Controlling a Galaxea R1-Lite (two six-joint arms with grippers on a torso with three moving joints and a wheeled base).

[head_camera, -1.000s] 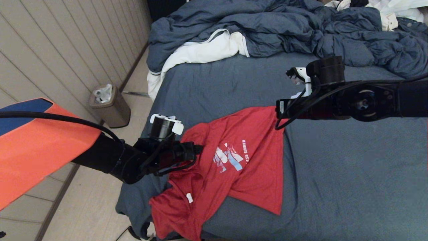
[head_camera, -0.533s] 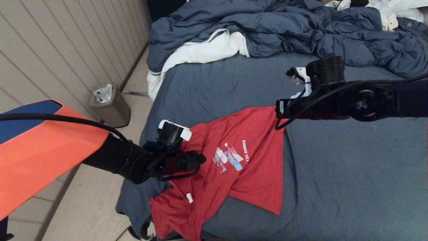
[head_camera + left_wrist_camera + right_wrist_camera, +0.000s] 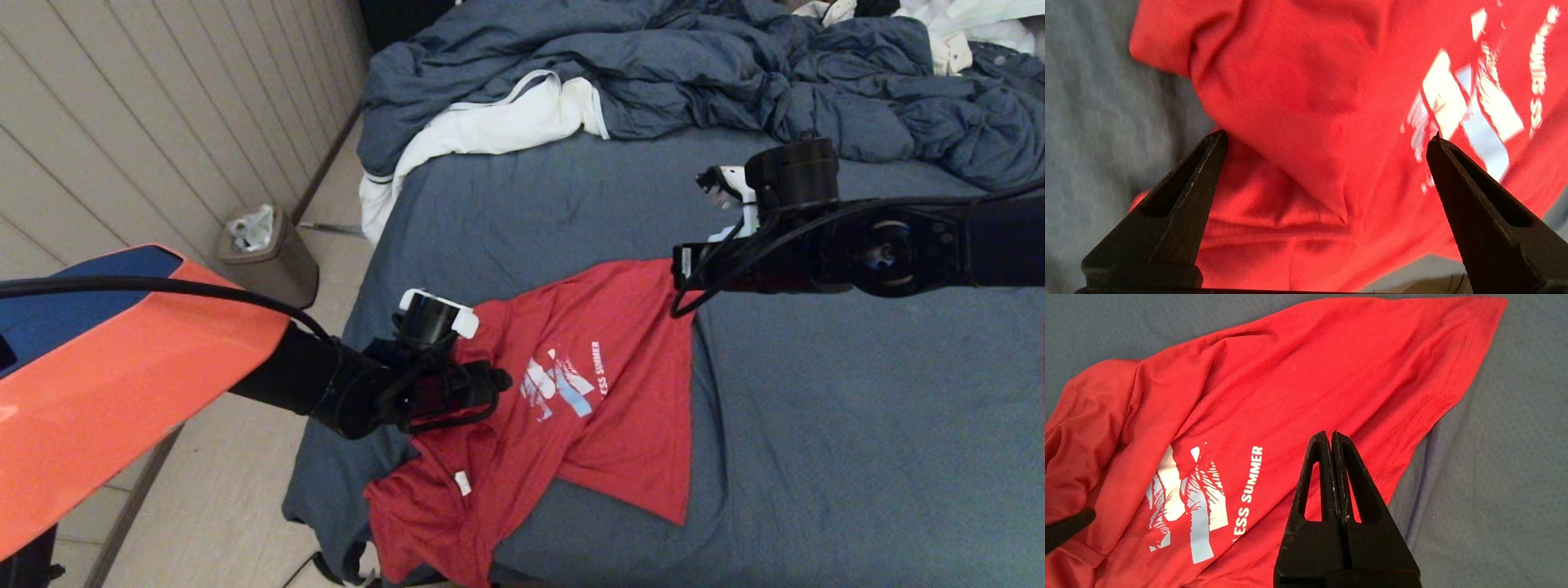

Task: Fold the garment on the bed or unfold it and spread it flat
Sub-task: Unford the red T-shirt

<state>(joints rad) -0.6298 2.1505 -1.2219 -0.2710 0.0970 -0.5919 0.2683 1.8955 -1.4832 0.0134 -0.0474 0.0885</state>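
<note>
A: Garment (image 3: pixel 571 408) first, where does it lie?

B: On the bed (image 3: pixel 816 425), near the corner closest to the robot's left side. It is a red T-shirt, crumpled and partly doubled over, with the white and light-blue print (image 3: pixel 559 388) facing up. The words "ESS SUMMER" can be read beside the graphic. A small white tag (image 3: pixel 463 483) shows on the lower, bunched part, which reaches the mattress edge.

A: And the far end of it?

B: One corner of the hem stretches out towards the middle of the bed, just under the right arm. In the right wrist view that corner comes to a point on the slate-blue sheet.

A: What is the left gripper (image 3: pixel 1327 136) doing?

B: It hangs just above the shirt's rumpled side, near a sleeve fold, beside the print. Its fingers (image 3: pixel 1180 204) are spread wide, with nothing between them but cloth below. Whether the tips touch the fabric, I cannot tell.

A: The right gripper (image 3: pixel 1331 435)?

B: Held above the shirt's outstretched part, fingers pressed together and holding nothing. The arm reaches in level from the right side.

A: Anything else about?

B: A rumpled blue duvet (image 3: pixel 653 73) is heaped across the far end of the bed, with a white cloth (image 3: pixel 490 126) hanging from under it over the left edge. More white fabric (image 3: pixel 963 24) lies in the far right corner. On the floor beside the bed stands a small bin (image 3: pixel 265 257) against the panelled wall (image 3: pixel 122 122).
</note>
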